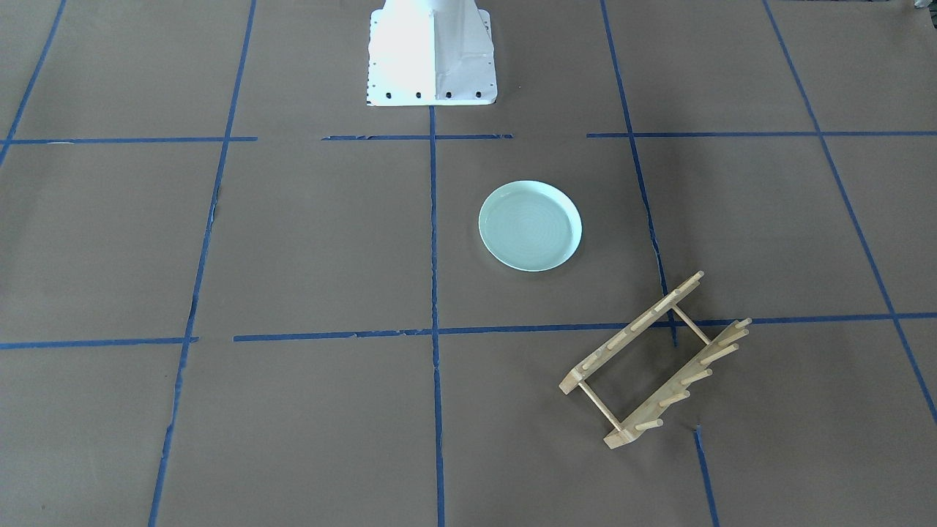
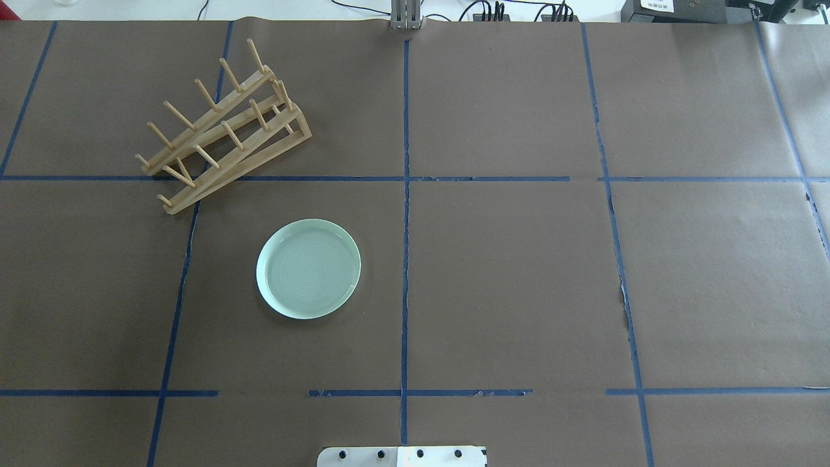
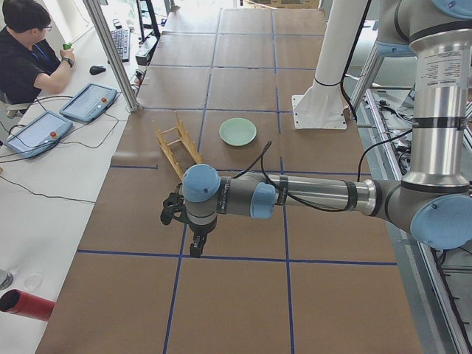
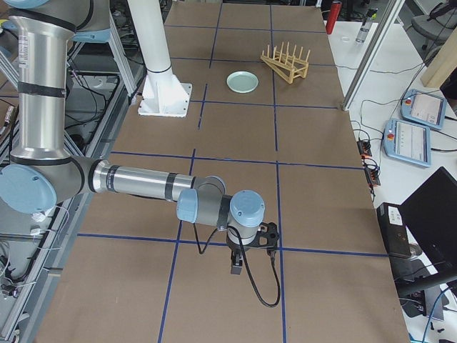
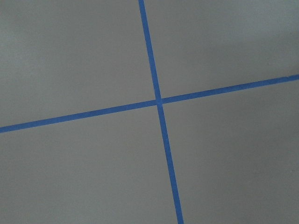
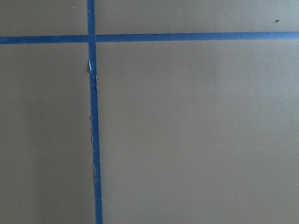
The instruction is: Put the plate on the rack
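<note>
The pale mint-green plate [image 1: 530,226] lies flat on the brown table, also in the overhead view [image 2: 308,268] and small in both side views [image 3: 237,132] [image 4: 242,81]. The wooden rack [image 1: 631,329] stands empty and skewed, a short way from the plate on the robot's left, farther from the robot's base [image 2: 237,167] [image 3: 179,147] [image 4: 285,64]. My left gripper [image 3: 195,247] hangs above the table's left end, far from both. My right gripper [image 4: 237,268] hangs above the right end. Both show only in side views, so I cannot tell whether they are open or shut.
The robot's white base [image 1: 432,55] stands at the table's near edge behind the plate. Blue tape lines [image 2: 406,194] grid the brown paper. An operator [image 3: 26,51] sits at a side desk with teach pendants [image 3: 88,102]. Both wrist views show only paper and tape.
</note>
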